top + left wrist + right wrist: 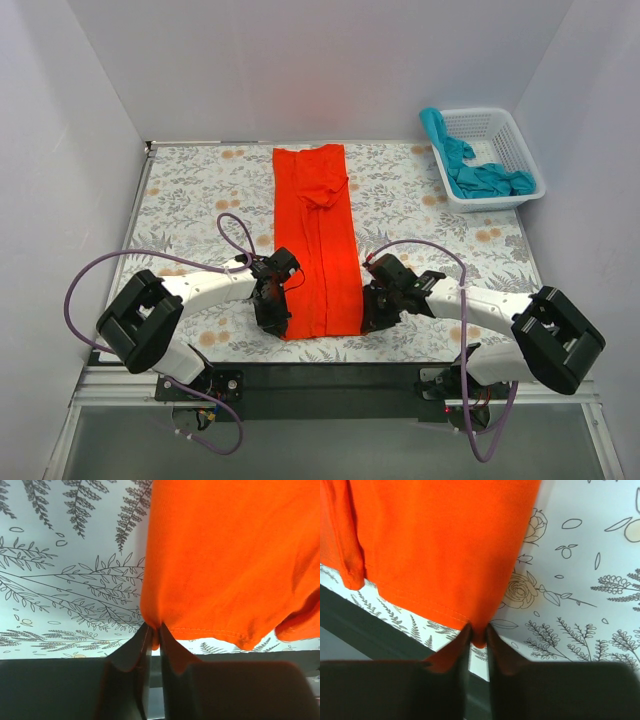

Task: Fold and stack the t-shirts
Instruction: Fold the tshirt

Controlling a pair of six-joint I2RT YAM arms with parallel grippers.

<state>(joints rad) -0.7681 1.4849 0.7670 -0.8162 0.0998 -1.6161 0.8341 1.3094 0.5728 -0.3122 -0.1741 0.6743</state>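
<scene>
An orange t-shirt (318,240), folded into a long narrow strip, lies down the middle of the floral table, collar end far and hem near. My left gripper (272,318) is shut on the hem's near left corner; in the left wrist view the gripper (155,630) pinches the orange cloth (225,560). My right gripper (370,318) is shut on the near right corner; in the right wrist view the gripper (478,632) pinches the cloth (435,540). Both corners are lifted slightly off the table.
A white basket (520,150) at the far right holds teal t-shirts (480,175). The black front rail (330,385) runs along the table's near edge just on the near side of both grippers. White walls enclose the table on three sides.
</scene>
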